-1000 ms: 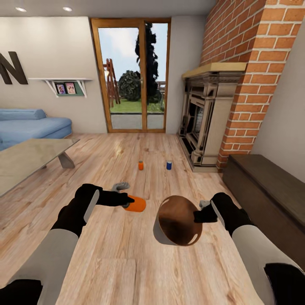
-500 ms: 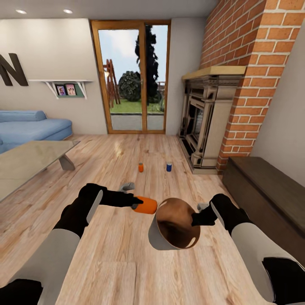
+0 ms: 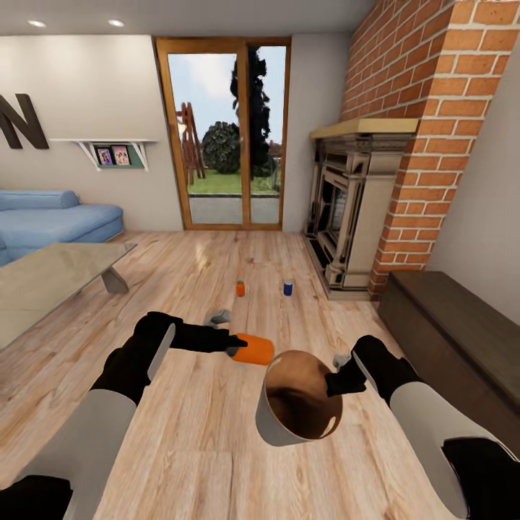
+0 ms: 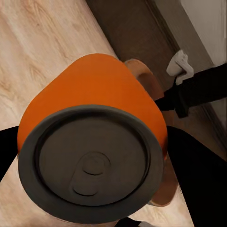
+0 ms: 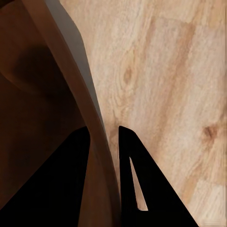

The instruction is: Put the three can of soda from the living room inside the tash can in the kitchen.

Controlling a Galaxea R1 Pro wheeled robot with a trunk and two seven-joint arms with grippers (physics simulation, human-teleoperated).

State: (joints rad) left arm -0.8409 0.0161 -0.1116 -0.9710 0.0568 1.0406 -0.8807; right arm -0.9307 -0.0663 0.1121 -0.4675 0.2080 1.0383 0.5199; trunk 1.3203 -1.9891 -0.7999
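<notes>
Over at nine o'clock sit the blue sofa (image 3: 61, 217) and the glass coffee table (image 3: 50, 274). The left gripper (image 3: 232, 347) is clamped on an orange soda can (image 3: 253, 349), held on its side just beside the rim of the trash can (image 3: 297, 399); the left wrist view shows its grey lid end (image 4: 92, 165). At twelve o'clock, on the wood floor (image 3: 188, 433), a second orange can (image 3: 240, 289) and a blue can (image 3: 288, 288) stand upright, apart. The right gripper (image 3: 338, 377) pinches the bin's wall, one finger (image 5: 137, 189) outside it. The bin is tilted, its brown inside showing. The brick fireplace (image 3: 361, 209) stands at two o'clock.
</notes>
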